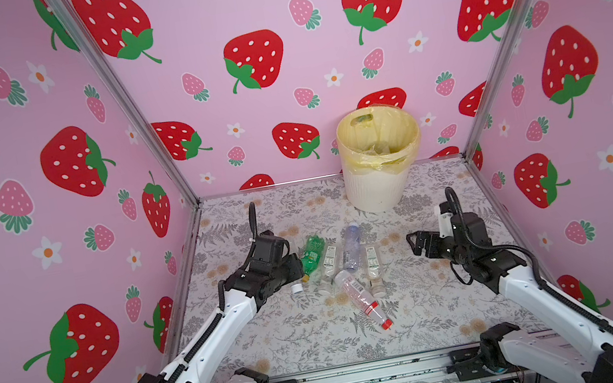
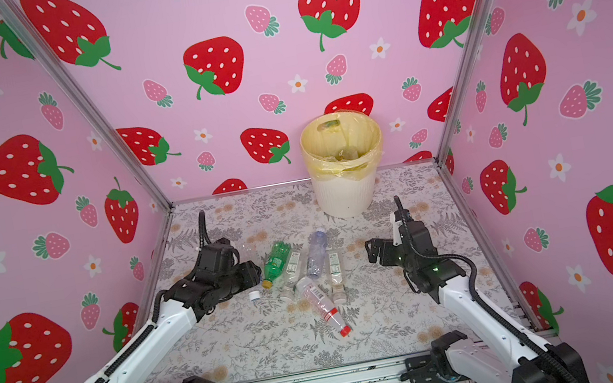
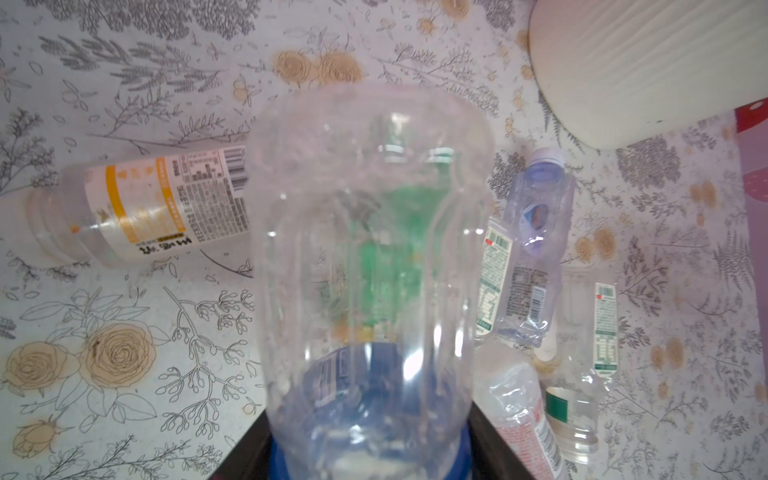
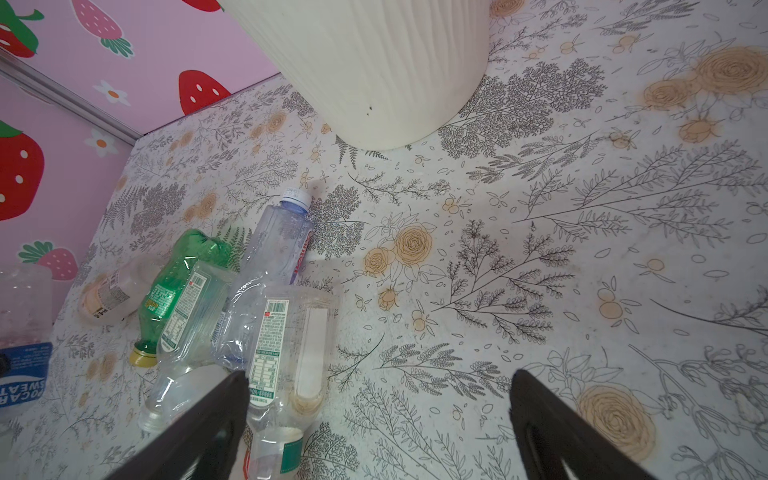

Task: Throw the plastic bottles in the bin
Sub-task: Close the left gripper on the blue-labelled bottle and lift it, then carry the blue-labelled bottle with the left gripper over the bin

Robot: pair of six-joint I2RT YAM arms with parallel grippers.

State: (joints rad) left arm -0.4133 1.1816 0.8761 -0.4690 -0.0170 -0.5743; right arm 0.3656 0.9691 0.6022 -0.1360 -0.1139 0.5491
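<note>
Pink walls printed with strawberries and daisies, joined by silver metal posts, enclose a grey-and-tan floral tabletop.

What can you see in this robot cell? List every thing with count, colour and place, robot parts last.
round cream-white ribbed plastic bin: one, yellow liner, back of table.
green plastic bottle: one, yellow cap, lying beside left gripper.
clear plastic bottles with green-white labels: two, flanking the bluish one.
bluish plastic bottle: one, white cap toward bin.
red-capped clear plastic bottle: one, lying frontmost.
orange-labelled clear plastic bottle: one, near the green one.
blue-labelled clear plastic bottle: one, in left gripper.
white cap: one, on that bottle.
floral table: one, grey-tan.
strawberry walls: three, pink.
left gripper: black, shut on that bottle.
right gripper: black, open, empty.
</note>
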